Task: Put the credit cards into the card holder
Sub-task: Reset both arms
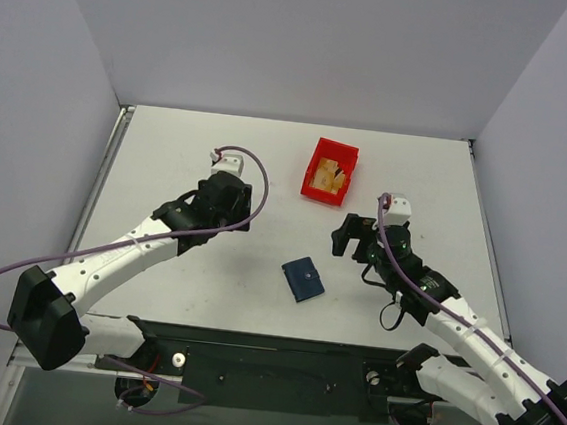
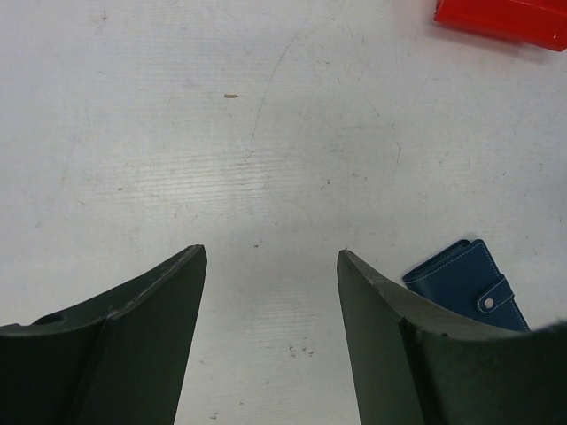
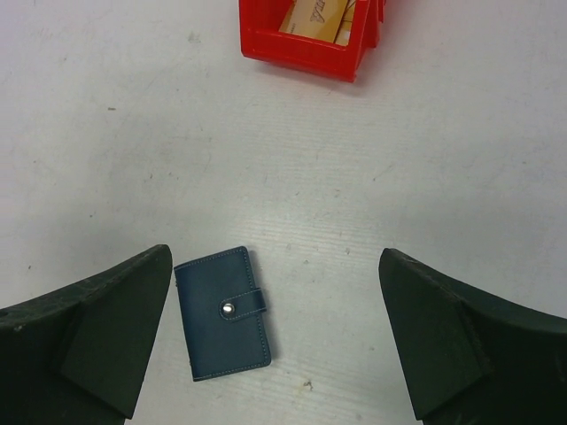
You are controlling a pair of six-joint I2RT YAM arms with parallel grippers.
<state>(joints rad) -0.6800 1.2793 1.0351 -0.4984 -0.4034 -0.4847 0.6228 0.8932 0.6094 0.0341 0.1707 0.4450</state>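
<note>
The navy-blue card holder (image 1: 303, 279) lies closed on the table, snap strap fastened. It also shows in the right wrist view (image 3: 221, 312) beside my left finger, and in the left wrist view (image 2: 468, 283) behind my right finger. The tan-gold credit cards (image 1: 328, 180) lie inside the red bin; their edge shows in the right wrist view (image 3: 319, 15). My left gripper (image 1: 246, 212) is open and empty, above bare table (image 2: 270, 257). My right gripper (image 1: 347, 234) is open wide and empty (image 3: 275, 266), right of the card holder.
The red plastic bin (image 1: 313, 165) stands at the back middle of the table, also in the right wrist view (image 3: 301, 51) and at the top right corner of the left wrist view (image 2: 500, 19). Grey walls close in the table on three sides.
</note>
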